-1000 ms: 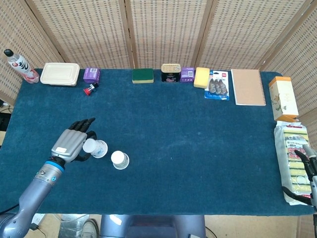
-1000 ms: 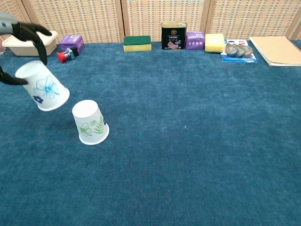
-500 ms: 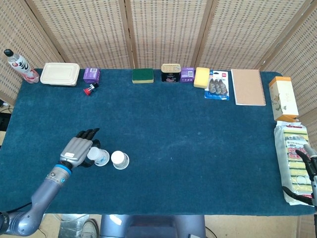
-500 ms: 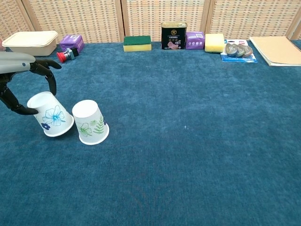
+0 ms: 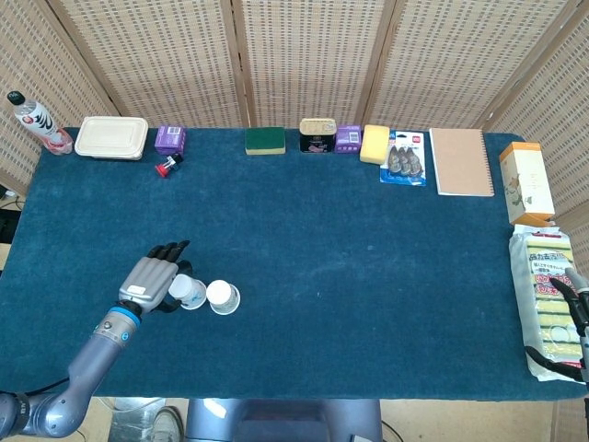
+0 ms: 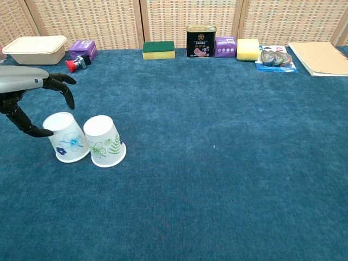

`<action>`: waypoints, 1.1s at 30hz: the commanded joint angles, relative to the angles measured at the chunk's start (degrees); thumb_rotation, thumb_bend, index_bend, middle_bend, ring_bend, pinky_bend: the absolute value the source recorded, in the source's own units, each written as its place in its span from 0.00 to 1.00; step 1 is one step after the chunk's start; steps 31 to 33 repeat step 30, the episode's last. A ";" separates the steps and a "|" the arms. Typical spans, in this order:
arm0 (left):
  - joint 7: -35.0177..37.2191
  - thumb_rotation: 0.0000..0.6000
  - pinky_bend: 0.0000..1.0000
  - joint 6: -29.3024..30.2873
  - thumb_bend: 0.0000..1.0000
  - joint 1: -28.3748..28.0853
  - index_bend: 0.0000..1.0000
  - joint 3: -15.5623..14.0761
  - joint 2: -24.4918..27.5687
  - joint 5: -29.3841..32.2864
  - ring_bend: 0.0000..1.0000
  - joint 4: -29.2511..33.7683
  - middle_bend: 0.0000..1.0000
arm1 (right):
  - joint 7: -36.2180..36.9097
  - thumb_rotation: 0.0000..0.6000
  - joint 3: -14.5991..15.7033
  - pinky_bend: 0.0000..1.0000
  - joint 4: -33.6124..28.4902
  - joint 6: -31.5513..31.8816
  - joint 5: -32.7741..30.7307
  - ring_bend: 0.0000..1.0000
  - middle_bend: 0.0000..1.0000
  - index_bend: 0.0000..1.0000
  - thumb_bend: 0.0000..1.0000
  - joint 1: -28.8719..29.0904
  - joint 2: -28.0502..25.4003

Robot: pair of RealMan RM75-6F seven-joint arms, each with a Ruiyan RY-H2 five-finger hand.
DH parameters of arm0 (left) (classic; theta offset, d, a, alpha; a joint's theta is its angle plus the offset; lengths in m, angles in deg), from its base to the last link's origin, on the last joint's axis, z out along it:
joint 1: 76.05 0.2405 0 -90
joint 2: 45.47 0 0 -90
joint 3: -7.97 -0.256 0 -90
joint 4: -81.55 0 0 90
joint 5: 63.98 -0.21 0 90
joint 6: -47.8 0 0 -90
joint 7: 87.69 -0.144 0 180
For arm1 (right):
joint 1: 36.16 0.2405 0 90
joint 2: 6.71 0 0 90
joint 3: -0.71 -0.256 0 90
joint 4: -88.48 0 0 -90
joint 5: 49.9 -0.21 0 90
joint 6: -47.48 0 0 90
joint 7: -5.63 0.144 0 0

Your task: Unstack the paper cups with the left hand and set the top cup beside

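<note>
Two paper cups stand upside down, side by side, near the front left of the blue table point(image 5: 350, 258). The blue-flower cup point(image 6: 67, 138) point(image 5: 190, 292) stands just left of the green-leaf cup point(image 6: 105, 141) point(image 5: 222, 296), almost touching it. My left hand point(image 6: 38, 100) point(image 5: 152, 279) hovers around the blue-flower cup with its fingers spread; the thumb lies at the cup's left side and the other fingers arch above it, clear of it. Part of my right hand point(image 5: 580, 318) shows at the table's right edge; its dark fingers are in view.
Along the back edge stand a bottle point(image 5: 35, 121), a lunchbox point(image 5: 111, 137), a purple box point(image 5: 170, 138), a small red object point(image 5: 166, 167), a green sponge point(image 5: 265, 140), a can point(image 5: 317, 134) and a notebook point(image 5: 460, 161). A sponge pack point(image 5: 545, 299) lies at the right edge.
My left hand lowered the tilted blue-flower cup onto the table beside the green-leaf cup. The cup now stands on its rim, and the fingers have lifted off it.
</note>
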 commanded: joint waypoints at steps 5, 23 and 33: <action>2.40 1.00 0.08 0.38 0.16 1.18 0.00 -0.05 2.02 -2.65 0.00 1.93 0.00 | 0.14 1.00 0.04 0.00 0.01 0.05 0.03 0.00 0.00 0.09 0.01 -0.02 -0.09; 22.67 1.00 0.08 29.22 0.14 27.29 0.00 -8.98 6.24 -33.66 0.00 -8.15 0.00 | -0.28 1.00 -0.24 0.00 -0.10 0.50 -0.52 0.00 0.00 0.09 0.01 -0.27 0.06; 28.95 1.00 0.08 33.31 0.14 33.48 0.00 -10.64 6.35 -37.03 0.00 -11.83 0.00 | -1.13 1.00 -0.53 0.00 0.30 1.45 -0.27 0.00 0.00 0.04 0.01 -0.43 0.88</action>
